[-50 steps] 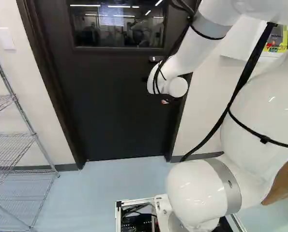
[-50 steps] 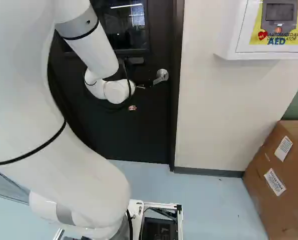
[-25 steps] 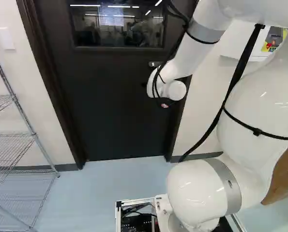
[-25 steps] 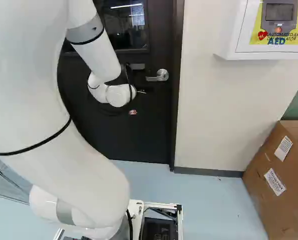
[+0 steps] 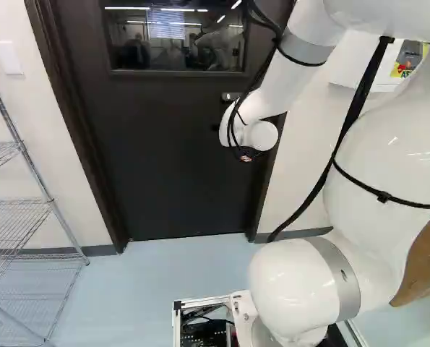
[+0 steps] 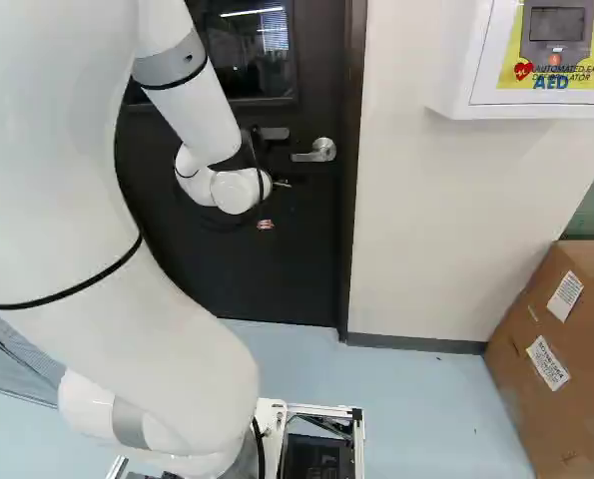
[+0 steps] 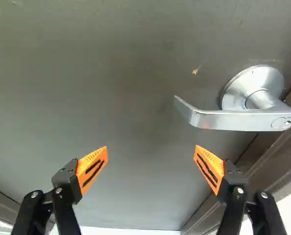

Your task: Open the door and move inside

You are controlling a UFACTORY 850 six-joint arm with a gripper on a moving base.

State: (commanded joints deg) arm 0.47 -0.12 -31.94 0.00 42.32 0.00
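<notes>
Door: dark and closed in its door frame (image 6: 354, 200); the door (image 5: 164, 166) fills the upper middle of the left base view and the upper centre-left of the right base view.
Window: a glazed window (image 5: 178, 36) with bright reflections, set in the door at the upper centre of the left base view.
Door handle: a silver lever, the door handle (image 6: 314, 152), on the door in the upper centre of the right base view, near the door frame; its lever lies roughly level. In the wrist view it is ahead of the finger nearer the door frame, its free end reaching toward the space ahead of both fingers.
Arm: white, the arm (image 6: 209, 120) extends toward the door, its far end to the left of the door handle in the right base view.
Hand: mostly hidden behind the arm in both base views, the hand (image 6: 266, 225) shows there as a small orange-red patch. In the wrist view its two fingers stand wide apart, holding nothing and clear of the door handle.
Shelf: a wire shelf (image 5: 23, 210) at the left edge of the left base view.
Box: a brown cardboard box (image 6: 531, 399) on the floor (image 6: 426, 409), lower right of the right base view.
Cabinet: a white wall cabinet (image 6: 476, 60), upper right of the right base view.
</notes>
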